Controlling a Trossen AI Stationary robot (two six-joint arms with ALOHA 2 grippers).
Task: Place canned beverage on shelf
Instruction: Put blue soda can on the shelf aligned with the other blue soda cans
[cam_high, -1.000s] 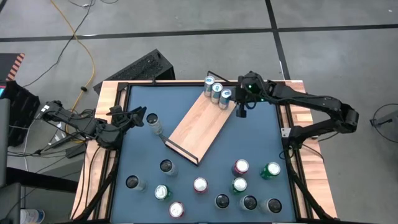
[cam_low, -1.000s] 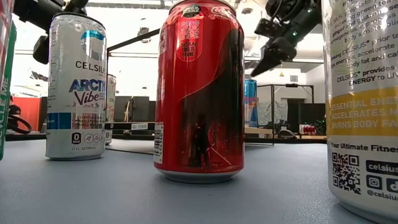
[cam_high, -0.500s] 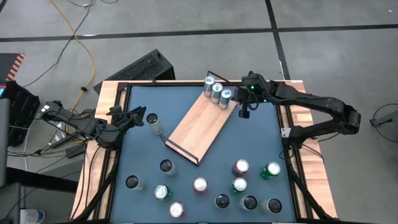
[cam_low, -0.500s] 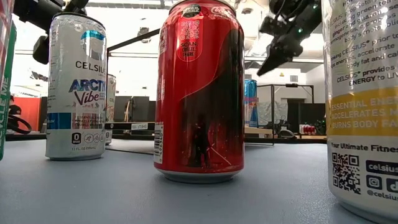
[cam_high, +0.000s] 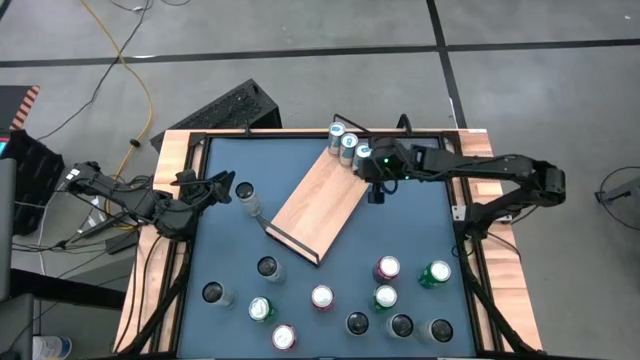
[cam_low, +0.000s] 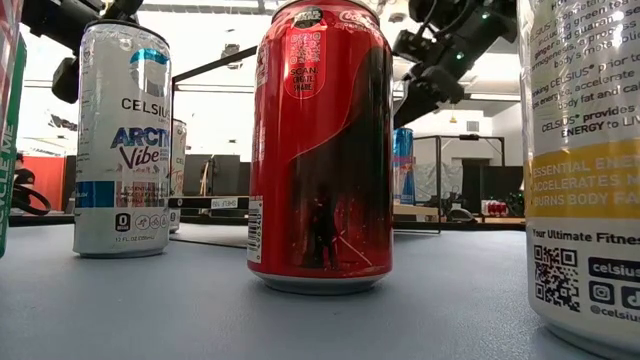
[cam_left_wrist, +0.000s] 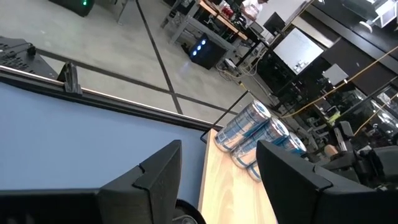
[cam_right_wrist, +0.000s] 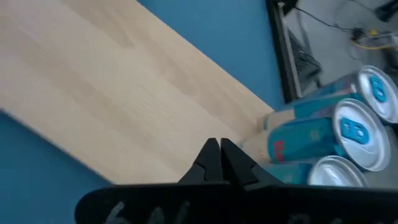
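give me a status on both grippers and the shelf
Right gripper shut, empty, over the shelf beside three cans. Left gripper open beside a lone can. Nothing in the way.

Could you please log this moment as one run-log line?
right gripper: shut, empty, over shelf beside three cans | left gripper: open, waiting at table's left edge
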